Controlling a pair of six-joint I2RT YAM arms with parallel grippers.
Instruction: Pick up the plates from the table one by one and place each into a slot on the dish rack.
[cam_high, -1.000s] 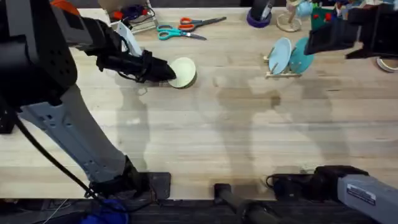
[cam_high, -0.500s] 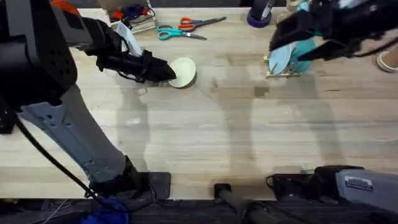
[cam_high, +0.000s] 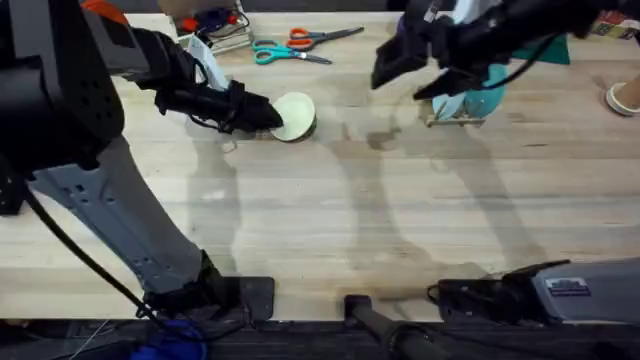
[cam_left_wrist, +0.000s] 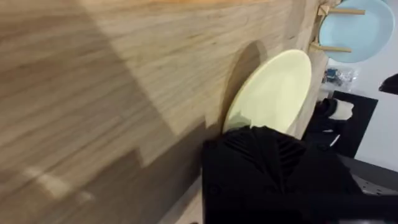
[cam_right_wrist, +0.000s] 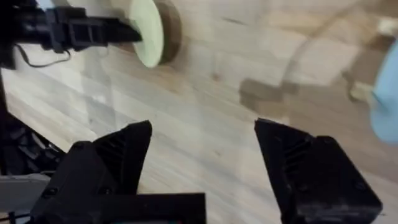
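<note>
Movement is the main thing in the overhead view: within one second the right arm has swung from the far right edge, past the small light wooden dish rack (cam_high: 455, 117), toward the middle of the pale wooden tabletop (cam_high: 400, 220). Its right pincer (cam_high: 392, 62) now hangs left of the rack, which carries the round light blue plate (cam_high: 450, 100) and the round teal plate (cam_high: 487, 92) standing in slots. I judge that these two are finished, and the right arm is leaving them. The left pincer (cam_high: 270, 115) has not moved; it stays at the near-left edge of the round pale cream-yellow plate (cam_high: 295, 115), which is well apart from the rack.

From the left wrist, the cream-yellow plate (cam_left_wrist: 270, 93) sits with its rim against the black body of the left pincer (cam_left_wrist: 273, 168). The fingers seem closed on the rim, so I take it as gripping this last plate. The blue plate (cam_left_wrist: 354, 28) stands behind its dowels further away.

From the right wrist, the right pincer (cam_right_wrist: 202, 155) is wide open and holds nothing. The cream-yellow plate (cam_right_wrist: 148, 31) and the left pincer (cam_right_wrist: 121, 32) lie ahead of it.
</note>
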